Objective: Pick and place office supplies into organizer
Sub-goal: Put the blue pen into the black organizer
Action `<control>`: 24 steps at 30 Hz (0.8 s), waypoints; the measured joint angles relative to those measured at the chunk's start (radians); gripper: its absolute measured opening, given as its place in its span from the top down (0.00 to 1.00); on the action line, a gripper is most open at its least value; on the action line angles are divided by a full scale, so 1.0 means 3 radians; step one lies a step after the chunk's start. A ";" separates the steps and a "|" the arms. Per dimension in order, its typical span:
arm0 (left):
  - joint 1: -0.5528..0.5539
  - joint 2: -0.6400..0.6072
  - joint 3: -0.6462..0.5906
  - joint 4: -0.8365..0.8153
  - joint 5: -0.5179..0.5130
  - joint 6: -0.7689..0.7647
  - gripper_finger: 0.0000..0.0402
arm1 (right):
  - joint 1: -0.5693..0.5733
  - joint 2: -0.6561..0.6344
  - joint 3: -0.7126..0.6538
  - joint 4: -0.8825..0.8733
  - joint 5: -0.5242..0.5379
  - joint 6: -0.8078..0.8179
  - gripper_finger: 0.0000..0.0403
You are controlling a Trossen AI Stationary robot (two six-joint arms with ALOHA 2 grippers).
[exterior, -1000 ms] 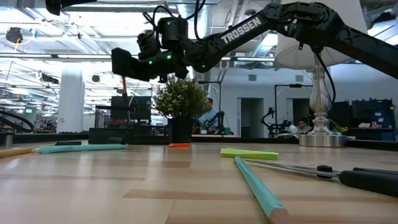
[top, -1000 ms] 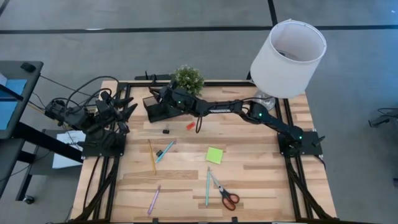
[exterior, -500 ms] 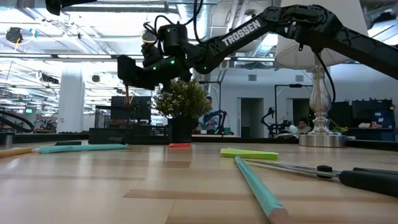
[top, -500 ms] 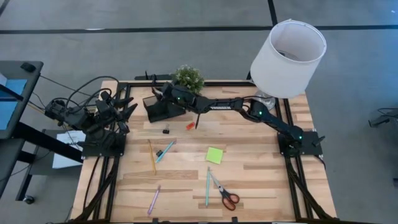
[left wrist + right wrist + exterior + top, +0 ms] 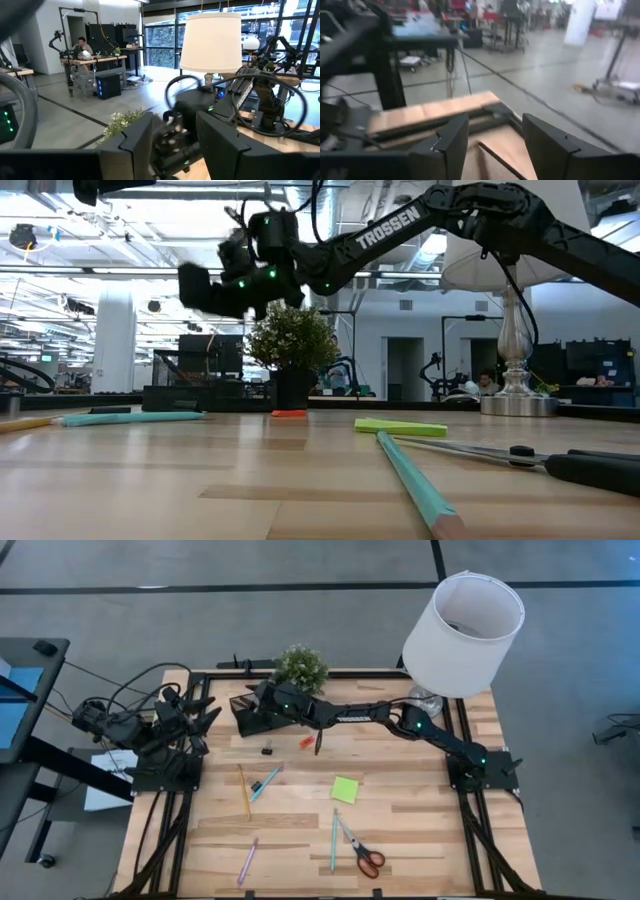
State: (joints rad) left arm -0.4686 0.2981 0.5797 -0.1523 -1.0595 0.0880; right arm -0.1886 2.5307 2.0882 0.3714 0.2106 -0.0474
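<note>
The black organizer (image 5: 248, 716) stands at the table's far side, left of the potted plant (image 5: 302, 667). My right gripper (image 5: 256, 700) hovers level above it, open, with nothing between its fingers (image 5: 451, 140); in the low view it is a blur (image 5: 200, 286) over the organizer (image 5: 215, 365). On the wood lie a black clip (image 5: 268, 749), a red piece (image 5: 307, 741), a yellow pencil (image 5: 243, 790), two teal pens (image 5: 266, 781) (image 5: 333, 838), a lime sticky note (image 5: 345, 789), red-handled scissors (image 5: 364, 854) and a pink pen (image 5: 247, 860). My left gripper (image 5: 204, 714) waits folded at the left edge, open.
A lamp with a white shade (image 5: 462, 630) stands at the far right corner, above my right arm's elbow (image 5: 410, 722). Cables hang around my left arm's base (image 5: 160, 765). Bare wood lies at the near right of the table (image 5: 440, 840).
My right gripper has let go of a thin brown pencil that hung below its fingers. The pencil sank toward the organizer and no longer shows. The gripper itself has stayed above the organizer, shifting slightly sideways and back.
</note>
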 joint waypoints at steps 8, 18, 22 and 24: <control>0.0000 0.0000 0.0000 -0.0922 0.0051 -0.0986 0.64 | 0.0382 -0.0575 0.0003 -0.0849 -0.0010 -0.0451 0.60; 0.0000 0.0001 0.0000 -0.2453 0.0828 -0.3409 0.64 | 0.0741 -0.1304 0.0003 -0.3453 0.0002 0.0030 0.73; 0.0001 0.0038 0.0000 -0.2785 0.1271 -0.4152 0.64 | 0.0807 -0.1500 0.0003 -0.4019 0.0156 0.0215 0.75; 0.0000 0.0109 0.0000 -0.2943 0.1379 -0.4420 0.64 | 0.0846 -0.1584 0.0003 -0.4264 0.0312 0.0308 0.75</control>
State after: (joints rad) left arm -0.4686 0.3309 0.5797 -1.0351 -0.6459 -1.2381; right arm 0.0650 2.0556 2.0892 -0.9079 0.3043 0.0448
